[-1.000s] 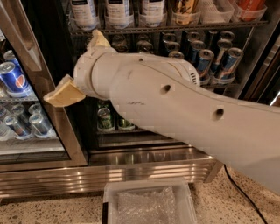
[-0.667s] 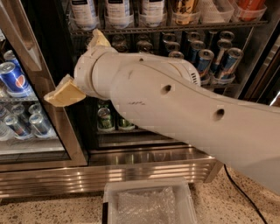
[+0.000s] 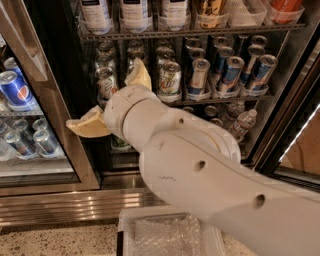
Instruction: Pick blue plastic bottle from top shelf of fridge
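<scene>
Neighbouring steel-framed cooler [image 3: 50, 100], at left: one Pepsi can [image 3: 15, 89] upright, with silver-topped cans [image 3: 30, 142] on the shelf below it.
Middle wire rack [image 3: 220, 97]: green-and-white can [image 3: 169, 80], with blue-and-silver cans [image 3: 231, 74] in rows to its right.
Beneath: small clear water bottles [image 3: 243, 124].
Upper row: gold-labelled bottle [image 3: 210, 9]; orange container [image 3: 284, 7] at far right.
Foreground: white bin [image 3: 127, 235] lined with clear plastic, on speckled floor [image 3: 55, 244].
Tool [image 3: 104, 95]: fingers spread, in front of the can rack.

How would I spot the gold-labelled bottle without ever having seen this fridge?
In the black fridge, look along the top shelf, above the gripper with jaws spread. The gold-labelled bottle stands right of three white-labelled bottles; only its label is gold.
</scene>
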